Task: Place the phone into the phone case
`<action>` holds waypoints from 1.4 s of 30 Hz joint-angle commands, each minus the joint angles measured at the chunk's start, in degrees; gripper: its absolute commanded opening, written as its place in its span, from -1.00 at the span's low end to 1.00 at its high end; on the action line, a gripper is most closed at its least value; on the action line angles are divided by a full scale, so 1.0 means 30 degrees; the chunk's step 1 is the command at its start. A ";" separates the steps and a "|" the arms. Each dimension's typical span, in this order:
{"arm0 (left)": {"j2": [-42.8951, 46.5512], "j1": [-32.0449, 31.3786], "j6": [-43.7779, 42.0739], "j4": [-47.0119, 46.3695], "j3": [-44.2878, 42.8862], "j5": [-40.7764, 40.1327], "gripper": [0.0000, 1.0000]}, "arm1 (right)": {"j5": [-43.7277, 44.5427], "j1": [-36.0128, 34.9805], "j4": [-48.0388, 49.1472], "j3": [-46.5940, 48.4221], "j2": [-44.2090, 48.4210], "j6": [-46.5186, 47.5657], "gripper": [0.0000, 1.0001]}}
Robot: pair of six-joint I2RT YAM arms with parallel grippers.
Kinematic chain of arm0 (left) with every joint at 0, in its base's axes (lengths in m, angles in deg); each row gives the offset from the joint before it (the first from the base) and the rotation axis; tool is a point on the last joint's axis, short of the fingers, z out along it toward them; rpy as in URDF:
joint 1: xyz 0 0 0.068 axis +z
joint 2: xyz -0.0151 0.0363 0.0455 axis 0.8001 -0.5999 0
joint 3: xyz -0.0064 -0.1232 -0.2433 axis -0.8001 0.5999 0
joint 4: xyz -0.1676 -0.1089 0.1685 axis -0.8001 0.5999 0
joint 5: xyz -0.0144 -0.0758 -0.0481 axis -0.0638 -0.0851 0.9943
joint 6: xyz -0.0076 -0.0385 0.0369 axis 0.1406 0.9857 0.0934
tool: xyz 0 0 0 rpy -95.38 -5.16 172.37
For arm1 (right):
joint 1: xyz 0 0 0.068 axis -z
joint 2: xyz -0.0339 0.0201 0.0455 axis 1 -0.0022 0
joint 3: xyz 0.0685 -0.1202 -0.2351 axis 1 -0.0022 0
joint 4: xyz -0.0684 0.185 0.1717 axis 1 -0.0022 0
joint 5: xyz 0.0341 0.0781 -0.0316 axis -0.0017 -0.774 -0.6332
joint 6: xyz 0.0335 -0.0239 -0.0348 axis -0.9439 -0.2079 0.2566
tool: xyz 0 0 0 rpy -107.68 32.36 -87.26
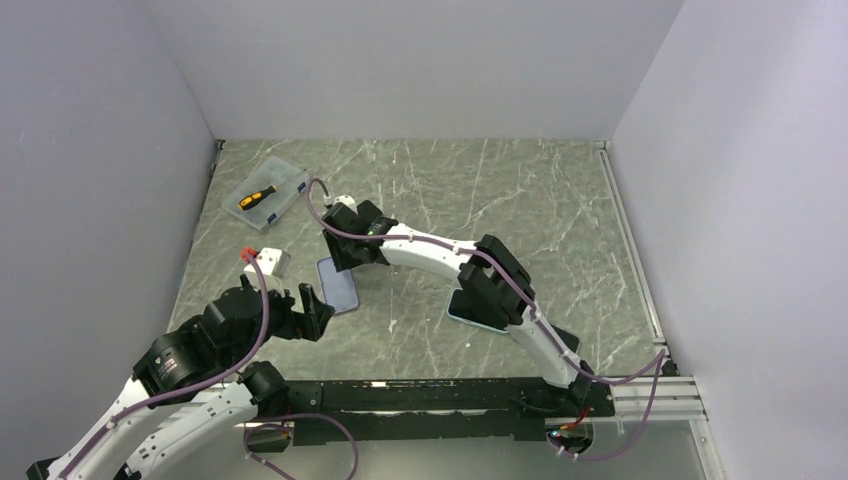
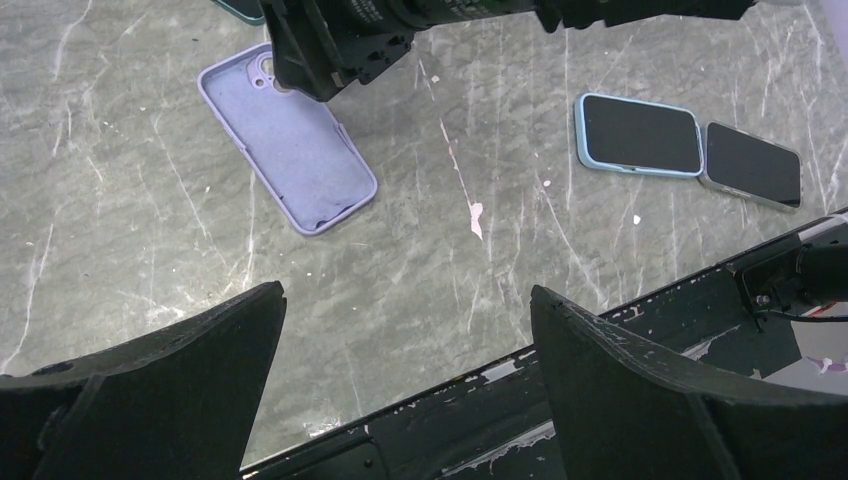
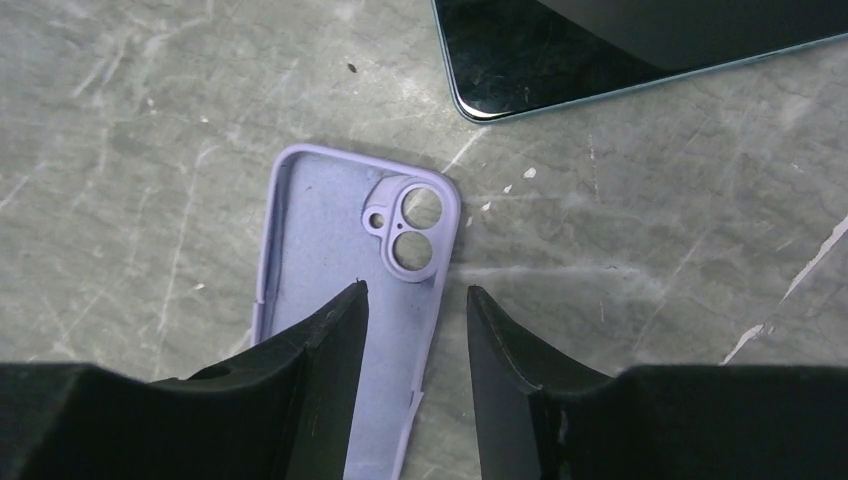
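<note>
Presently, the purple phone case (image 3: pixel 335 250) lies open side up on the grey marbled table (image 1: pixel 500 190), empty, with its camera cut-out at the far end. The right gripper (image 3: pixel 417 295) hangs low over the case near that cut-out. Its fingers stand partly apart, one above the inner floor of the case and the other outside its right wall, so the wall runs between them; contact with the case cannot be confirmed. A teal-edged phone (image 3: pixel 520 60) with a dark screen lies flat just beyond the camera end of the case, not touching it. Two further devices, a blue-rimmed phone (image 2: pixel 638 134) and a silver-rimmed phone (image 2: pixel 752 165), lie face up side by side, well to the right of the case and partly under the right arm in the top view. Which phone belongs to the case cannot be told. The left gripper (image 2: pixel 408 300) sits near the front edge of the table with fingers spread wide and nothing between them. A clear box (image 1: pixel 285 180) holding a screwdriver (image 1: pixel 257 196) stands at the far left.
</note>
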 commanded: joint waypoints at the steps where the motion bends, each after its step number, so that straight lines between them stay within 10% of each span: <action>1: 0.0299 0.0045 0.0241 -0.0691 0.0060 -0.0151 0.98 | 0.1471 -0.0319 -0.1110 0.1515 -0.0618 0.0284 -0.14; 13: 0.0382 0.0031 0.0212 -0.0720 0.0090 -0.0089 0.98 | 0.1777 -0.0665 -0.1816 0.1490 -0.1411 0.0782 -0.47; 19: 0.0296 0.0030 0.0228 -0.0721 0.0094 -0.0096 0.98 | 0.1976 -0.0858 -0.2035 0.0973 -0.1118 0.1290 -1.00; 42: 0.0001 0.0143 0.0319 -0.0633 0.0063 -0.0261 0.98 | -0.1133 -0.0508 0.1992 -1.1399 0.8503 1.1829 -1.00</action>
